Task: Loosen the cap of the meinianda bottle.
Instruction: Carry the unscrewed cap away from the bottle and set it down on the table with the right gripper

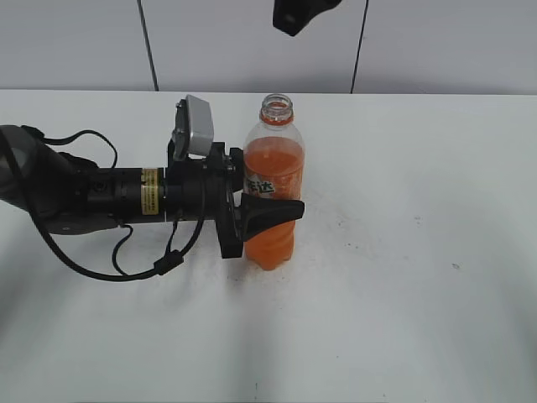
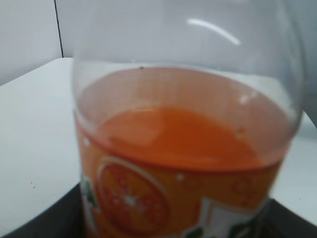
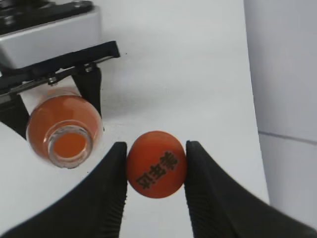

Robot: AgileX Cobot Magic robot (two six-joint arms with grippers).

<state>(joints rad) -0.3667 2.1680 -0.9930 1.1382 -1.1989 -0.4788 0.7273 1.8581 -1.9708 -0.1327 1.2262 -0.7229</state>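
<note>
Right hand (image 3: pixel 156 171) pinching cap (image 3: pixel 156 170), left hand (image 1: pixel 252 220) clamping open meinianda bottle (image 1: pixel 273 180)

White surface (image 1: pixel 403 277) carries one item: meinianda bottle (image 1: pixel 273 189), upright, mouth open (faint dark specks scattered nearby).

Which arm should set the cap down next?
Right. The right gripper has its jaws shut on the small round orange plastic cap, lifted off the tall clear plastic orange-drink bottle. The left gripper is occupied clamping that bottle upright.
</note>
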